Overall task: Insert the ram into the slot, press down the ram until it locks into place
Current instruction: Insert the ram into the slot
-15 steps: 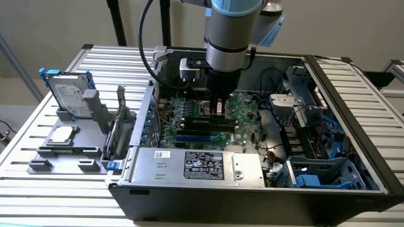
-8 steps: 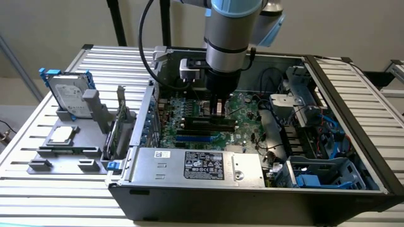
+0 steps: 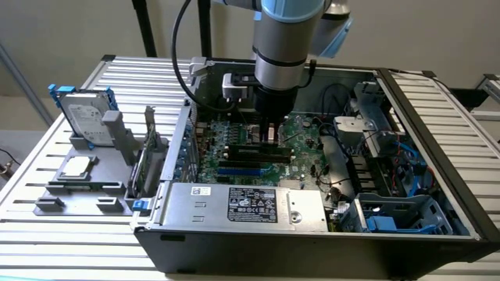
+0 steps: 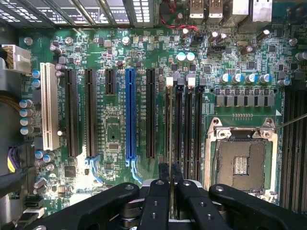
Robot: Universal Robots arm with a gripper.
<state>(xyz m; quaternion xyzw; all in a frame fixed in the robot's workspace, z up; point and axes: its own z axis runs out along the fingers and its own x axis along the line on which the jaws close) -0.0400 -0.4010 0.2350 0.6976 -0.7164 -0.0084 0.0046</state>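
My gripper (image 4: 170, 170) is down inside the open computer case, low over the motherboard, and it also shows in the exterior view (image 3: 270, 133). Its two black fingers (image 4: 163, 168) are shut on the ram (image 4: 170, 125), a thin dark stick seen edge-on. The ram runs in line with one slot (image 4: 169, 100) of the several parallel black memory sockets, the one with a white end clip nearest the long black expansion sockets. Whether the ram sits fully in the slot is hidden. The neighbouring memory sockets (image 4: 179, 129) stand empty.
A blue socket (image 4: 130, 115), a white socket (image 4: 47, 105) and the open processor socket (image 4: 242, 163) lie around the memory sockets. The power supply (image 3: 250, 202) fills the case's near side. Outside the case at the exterior view's left, a grey fixture (image 3: 78, 187) holds a green expansion card (image 3: 149, 152) and a hard drive (image 3: 82, 114).
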